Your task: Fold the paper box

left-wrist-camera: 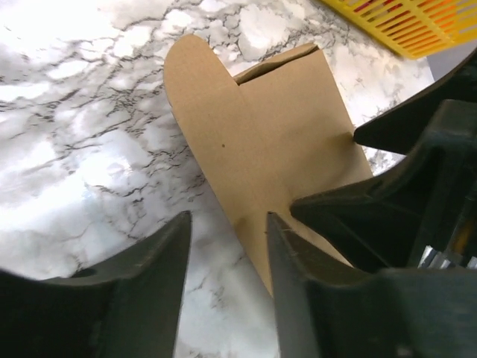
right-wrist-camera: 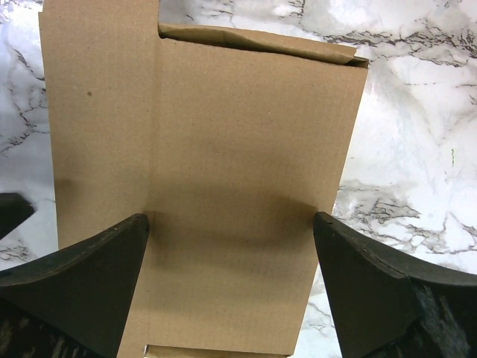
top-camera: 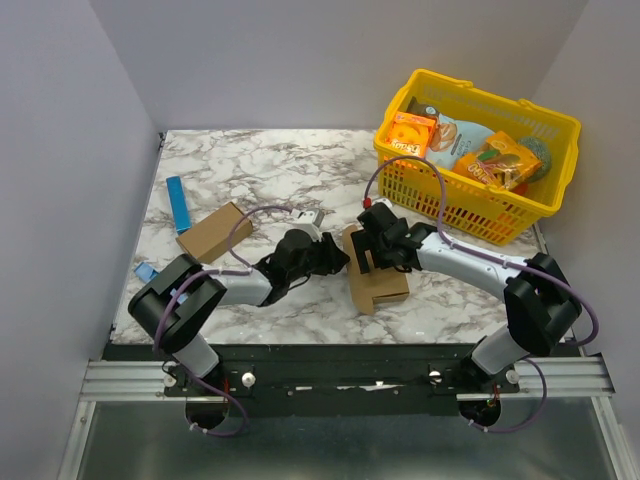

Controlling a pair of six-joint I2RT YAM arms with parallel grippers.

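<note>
Step in hand: forming the body of the paper box (top-camera: 380, 285), judged from its part-folded state.

1. Position. The paper box lies flat on the bench (top-camera: 260, 165), near the middle of the front half, with the right claw over its middle and the left claw at its left edge.
2. Right claw (right-wrist-camera: 231, 224). The jaws are spread to full width and straddle the main panel from above, one finger at the crease and the other at the panel's outer edge. It cannot be told whether the pads touch the cardboard. Nothing is lifted.
3. Left claw (left-wrist-camera: 227, 224). The jaws are apart and clamp nothing. One finger overlaps the edge of the sheet, just short of the rounded flap (left-wrist-camera: 194, 82), which lies flat and unfolded.
4. Next move, as a judgement. The right claw should pin the panel while the left claw gets under the rounded flap and turns it about its crease. Risk: the box slides on the smooth marble.
5. Not involved: a second small carton (top-camera: 213, 232) to the left and, farther back, the yellow basket (top-camera: 450, 195) with its orange snack boxes (top-camera: 410, 135).
</note>
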